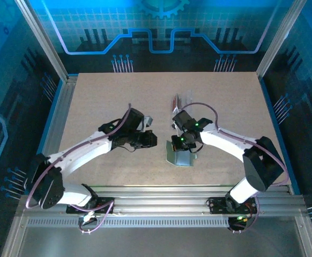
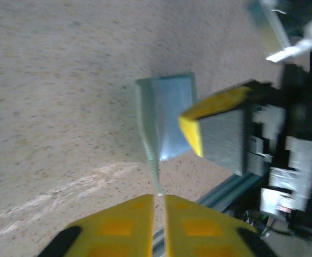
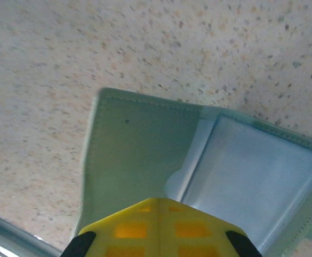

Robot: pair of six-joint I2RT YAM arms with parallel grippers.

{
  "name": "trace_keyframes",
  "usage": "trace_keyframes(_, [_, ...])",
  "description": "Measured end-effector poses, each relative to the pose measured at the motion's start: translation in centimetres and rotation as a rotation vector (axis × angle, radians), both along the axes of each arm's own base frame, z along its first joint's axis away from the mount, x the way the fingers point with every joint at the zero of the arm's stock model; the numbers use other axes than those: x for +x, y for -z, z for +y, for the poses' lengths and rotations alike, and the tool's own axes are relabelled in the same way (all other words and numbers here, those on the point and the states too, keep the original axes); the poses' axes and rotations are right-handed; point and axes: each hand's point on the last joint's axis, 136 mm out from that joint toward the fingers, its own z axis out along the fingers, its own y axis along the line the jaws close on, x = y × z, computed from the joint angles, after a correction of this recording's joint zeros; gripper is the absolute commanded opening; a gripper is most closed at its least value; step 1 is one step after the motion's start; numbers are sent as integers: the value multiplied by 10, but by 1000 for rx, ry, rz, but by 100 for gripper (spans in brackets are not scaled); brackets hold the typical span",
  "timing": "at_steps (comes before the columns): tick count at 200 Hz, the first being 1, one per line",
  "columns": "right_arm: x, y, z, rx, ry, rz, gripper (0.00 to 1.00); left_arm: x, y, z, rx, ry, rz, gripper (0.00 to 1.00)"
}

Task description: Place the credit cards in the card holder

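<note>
The card holder (image 1: 180, 158) is lying open (one flap raised) beneath the clenched, empty-looking right gripper (image 3: 157, 206). The left gripper (image 2: 158, 206), beside the holder, is still closing. Pinning one flap flat is looking wise.

Evenly lit from overhead in the top view, tinted cold blue off the enclosure walls (image 1: 16, 80), with only soft, short shadows. Smeared by motion from the left wrist: blurred around the card holder (image 2: 169, 110) ahead of the left gripper (image 2: 158, 198), streaked with pale glare on the table (image 2: 49, 80) beside it. Sharper from the right wrist; mildly glossy on the holder's clear window just past the right gripper (image 3: 158, 202), soft and out of focus at the fingertips themselves.
</note>
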Motion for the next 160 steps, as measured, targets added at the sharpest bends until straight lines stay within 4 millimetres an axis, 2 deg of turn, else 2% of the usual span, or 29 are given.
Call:
trace_keyframes(8, [1,5,-3,-13,7,4,18,0,1,-10,1,25,5,6])
trace_keyframes(25, [0,13,-13,-41,36,17,30,1,8,-30,5,64,27,1])
trace_keyframes(52, [2,21,-29,-90,66,13,31,8,40,-51,31,96,88,0])
trace_keyframes(79, [1,25,-36,-120,71,13,33,8,76,-51,85,94,154,0])
trace_keyframes(117, [2,38,-42,-166,57,24,36,6,98,-48,112,90,178,0])
trace_keyframes(160, [3,46,-43,-197,34,32,38,-9,131,-33,163,83,226,0])
